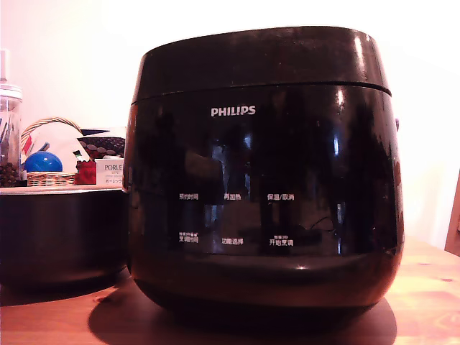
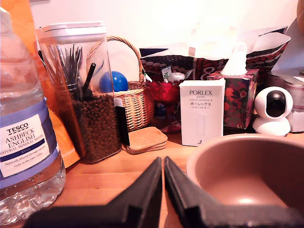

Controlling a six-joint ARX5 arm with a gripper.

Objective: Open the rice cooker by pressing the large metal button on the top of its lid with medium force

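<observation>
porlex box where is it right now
In the wrist view the white Porlex box stands upright at the table's back, between the red glass and the tissue box.

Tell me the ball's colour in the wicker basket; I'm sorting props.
Blue. The ball in the wicker basket shows best in the wrist view.

Rice cooker standing on the table, lid down on top. To the exterior view's left, just beside it, a bowl-like vessel. Behind that vessel, a basket with a ball in it, a jar further left, a box to the right. In the wrist view, pincer low above the table, tips nearly together.
</observation>
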